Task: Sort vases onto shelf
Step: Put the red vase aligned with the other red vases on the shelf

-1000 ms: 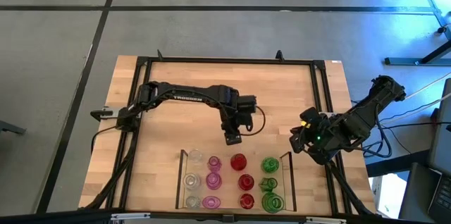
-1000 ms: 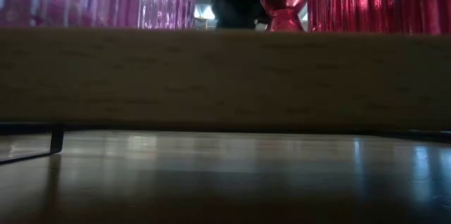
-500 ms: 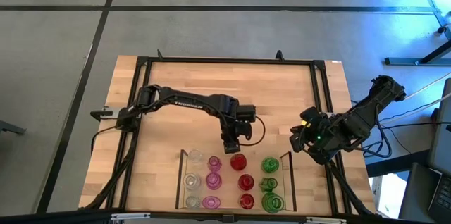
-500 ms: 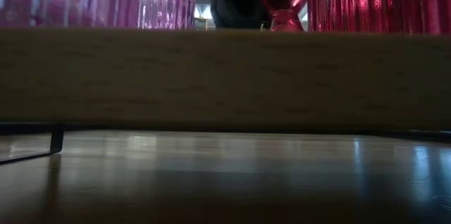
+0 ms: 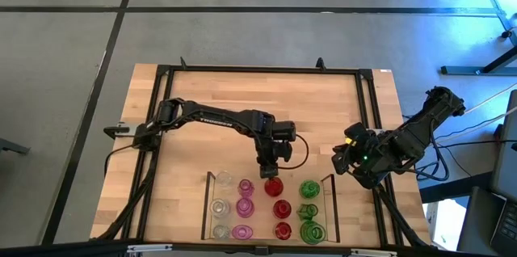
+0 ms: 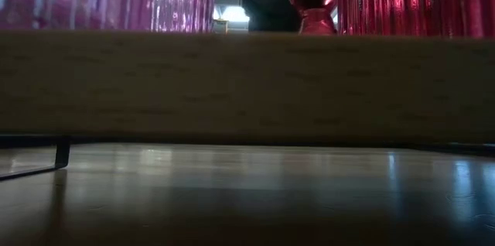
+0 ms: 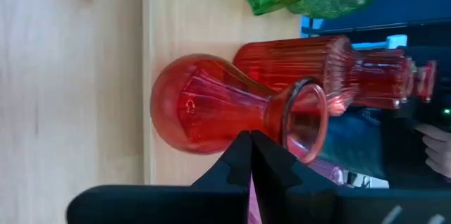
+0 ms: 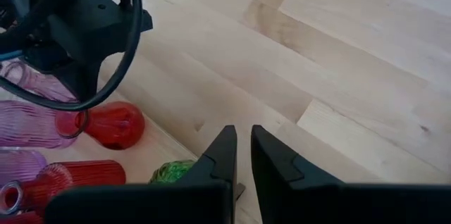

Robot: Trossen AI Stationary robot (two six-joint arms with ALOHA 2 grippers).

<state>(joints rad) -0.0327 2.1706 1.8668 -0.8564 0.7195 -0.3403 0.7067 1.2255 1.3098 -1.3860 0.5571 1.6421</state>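
The left end effector (image 5: 270,169) has slid toward 5 o'clock since a second ago and clenched empty, tips just beside the red vase (image 5: 273,186) at the shelf's (image 5: 208,207) 12 o'clock edge. The right end effector (image 5: 343,158) waits at 3 o'clock, fingers slightly parted, empty.

The tabletop (image 5: 210,87) is pale blond wood in plank strips, edged by a black frame (image 5: 258,69). On the shelf (image 5: 208,204) at the lower centre of the high view, the vases stand in colour columns: clear vases (image 5: 220,207) at the left, then pink vases (image 5: 245,207), red vases (image 5: 281,208), and green vases (image 5: 309,211) at the right. The nearest red vase (image 7: 211,108) is translucent and smooth; the red vase behind it (image 7: 310,58) is finely ridged. Both arms are black, and the left pincer (image 7: 250,139) is black too. The floor (image 5: 65,87) is grey with dark lines.
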